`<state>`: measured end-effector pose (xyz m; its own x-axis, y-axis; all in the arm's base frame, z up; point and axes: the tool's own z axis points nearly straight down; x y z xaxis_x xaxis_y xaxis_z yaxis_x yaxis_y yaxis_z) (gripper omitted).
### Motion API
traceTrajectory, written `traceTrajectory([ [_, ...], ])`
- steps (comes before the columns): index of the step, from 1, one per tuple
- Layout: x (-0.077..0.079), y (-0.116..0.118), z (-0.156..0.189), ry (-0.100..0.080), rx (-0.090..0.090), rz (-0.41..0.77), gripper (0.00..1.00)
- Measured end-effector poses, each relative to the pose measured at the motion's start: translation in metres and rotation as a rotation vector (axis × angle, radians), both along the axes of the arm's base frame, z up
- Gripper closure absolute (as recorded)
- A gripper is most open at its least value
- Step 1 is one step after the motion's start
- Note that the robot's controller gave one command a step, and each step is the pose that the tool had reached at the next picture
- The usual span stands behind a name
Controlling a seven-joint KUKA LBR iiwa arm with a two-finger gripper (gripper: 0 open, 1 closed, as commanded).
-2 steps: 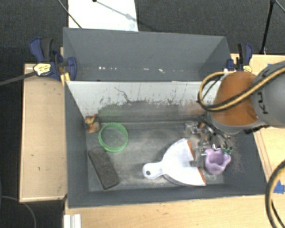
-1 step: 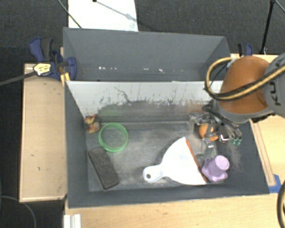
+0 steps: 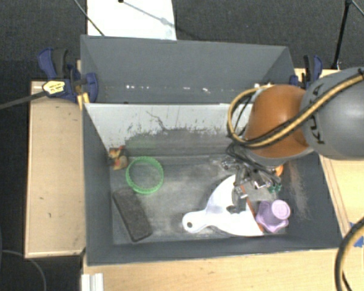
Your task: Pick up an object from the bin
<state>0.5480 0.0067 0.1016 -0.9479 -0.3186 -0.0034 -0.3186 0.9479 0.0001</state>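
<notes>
Grey metal walled the bin [image 3: 188,71], and from the right of the frame the arm reached in, its orange cover [image 3: 273,123] and looped cables hanging over the right half of the floor. Its gripper [image 3: 239,197] sat low at the lower right, directly above the broad end of a white plastic scoop [image 3: 218,217] that lay flat, handle pointing toward lower centre. Whether the gripper was spread, clamped or grasping the scoop I could not tell. A small purple bottle [image 3: 274,216] lay just beside the scoop on its right. Well apart, at centre left, lay a green ring [image 3: 143,188], with a dark grey block [image 3: 131,214] below it and a small yellowish piece [image 3: 116,157] above it by the left wall.
</notes>
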Motion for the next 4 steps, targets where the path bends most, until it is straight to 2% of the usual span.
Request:
traceTrajectory([
  [1, 0.012, 0.010, -0.033, 0.002, 0.000, 0.082, 0.00],
  [2, 0.005, -0.016, -0.030, -0.009, -0.001, 0.215, 1.00],
  [4, 0.005, -0.017, -0.029, -0.006, -0.001, 0.217, 1.00],
])
